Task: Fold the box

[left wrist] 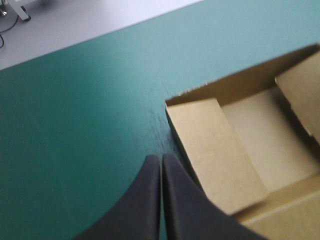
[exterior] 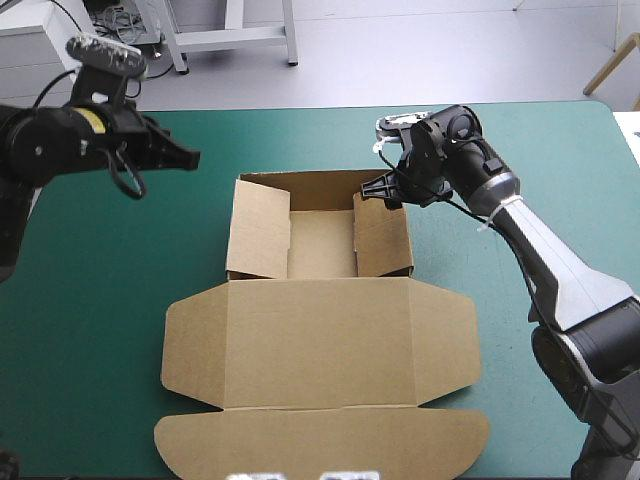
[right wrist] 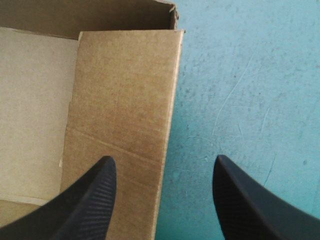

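The brown box [exterior: 320, 340] lies in the middle of the teal-green worktop [exterior: 90, 300]. Its tray has the walls raised on the far side, and the lid lies flat toward the near edge. The left claw [exterior: 190, 157] has its fingers pressed together and is near the tray's far left corner, not touching it. The right claw [exterior: 380, 187] has its fingers apart, over the tray's right wall.

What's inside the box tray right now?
Only the box's own bare floor and two side flaps leaning inward; no loose item shows. The floor under those flaps is hidden.
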Robot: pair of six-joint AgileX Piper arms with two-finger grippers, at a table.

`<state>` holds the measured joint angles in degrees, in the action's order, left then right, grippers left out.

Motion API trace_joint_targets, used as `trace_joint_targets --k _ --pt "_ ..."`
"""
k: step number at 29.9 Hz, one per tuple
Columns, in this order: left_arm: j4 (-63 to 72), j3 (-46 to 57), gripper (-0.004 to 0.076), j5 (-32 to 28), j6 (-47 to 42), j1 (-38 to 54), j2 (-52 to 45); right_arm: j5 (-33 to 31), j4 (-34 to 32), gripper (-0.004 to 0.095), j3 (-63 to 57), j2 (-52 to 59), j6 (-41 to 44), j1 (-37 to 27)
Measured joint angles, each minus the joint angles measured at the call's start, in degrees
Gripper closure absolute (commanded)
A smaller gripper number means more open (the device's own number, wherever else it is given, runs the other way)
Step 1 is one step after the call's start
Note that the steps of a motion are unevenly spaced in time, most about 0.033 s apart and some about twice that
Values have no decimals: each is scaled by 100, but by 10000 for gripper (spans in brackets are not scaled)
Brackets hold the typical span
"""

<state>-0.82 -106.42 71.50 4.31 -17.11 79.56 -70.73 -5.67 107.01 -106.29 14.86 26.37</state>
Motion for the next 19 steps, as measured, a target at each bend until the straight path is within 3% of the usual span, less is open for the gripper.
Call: trace_joint_targets --k 8,19 --pt "0 2706 734 0 449 0 -1905 21 127 382 -19 -463 90 0" --pt "0 5537 734 -275 483 0 -4010 71 193 382 -19 -862 173 0"
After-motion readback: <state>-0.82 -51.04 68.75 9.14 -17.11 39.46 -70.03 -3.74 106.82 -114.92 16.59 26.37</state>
